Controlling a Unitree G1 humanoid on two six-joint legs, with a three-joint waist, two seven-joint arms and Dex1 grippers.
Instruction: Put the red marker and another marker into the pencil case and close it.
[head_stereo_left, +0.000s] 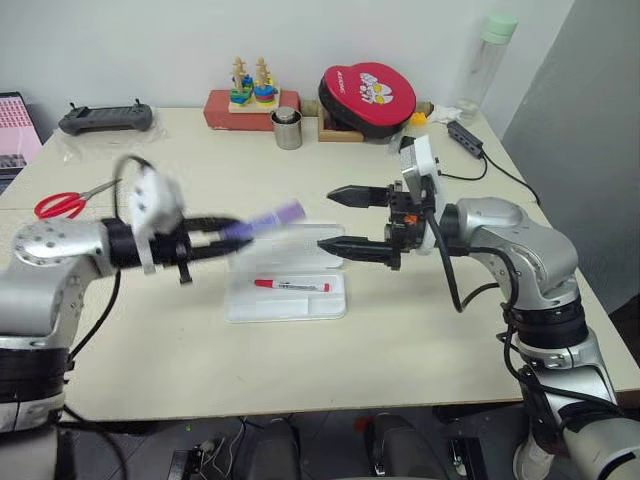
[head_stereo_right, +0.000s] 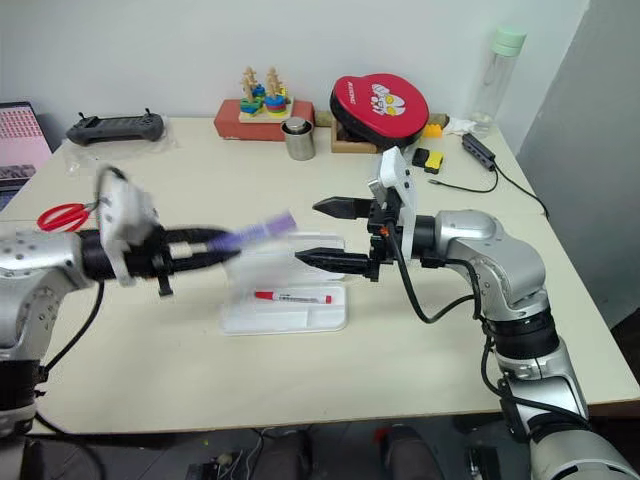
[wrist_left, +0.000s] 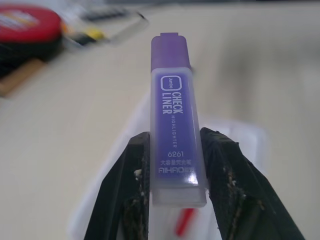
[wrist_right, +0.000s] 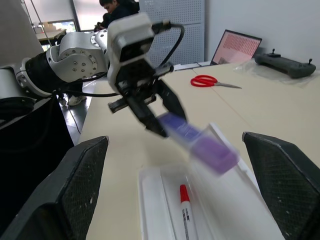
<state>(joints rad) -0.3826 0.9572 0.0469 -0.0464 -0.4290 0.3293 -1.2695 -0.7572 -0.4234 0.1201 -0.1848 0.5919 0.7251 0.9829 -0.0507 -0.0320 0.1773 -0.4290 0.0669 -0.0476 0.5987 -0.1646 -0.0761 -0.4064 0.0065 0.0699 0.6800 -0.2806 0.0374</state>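
Left gripper (head_stereo_left: 228, 236) clamped the purple highlighter (head_stereo_left: 262, 222) by its tail, holding it above the open pencil case (head_stereo_left: 287, 297), where the red marker (head_stereo_left: 291, 286) lay in the tray; right gripper (head_stereo_left: 338, 220) hovered just beyond the case, jaws spread wide, empty

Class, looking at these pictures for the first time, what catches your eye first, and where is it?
The left claw holds a purple highlighter in the air above the open white pencil case. A red marker already lies in its tray. The right claw waits opposite, wide open.
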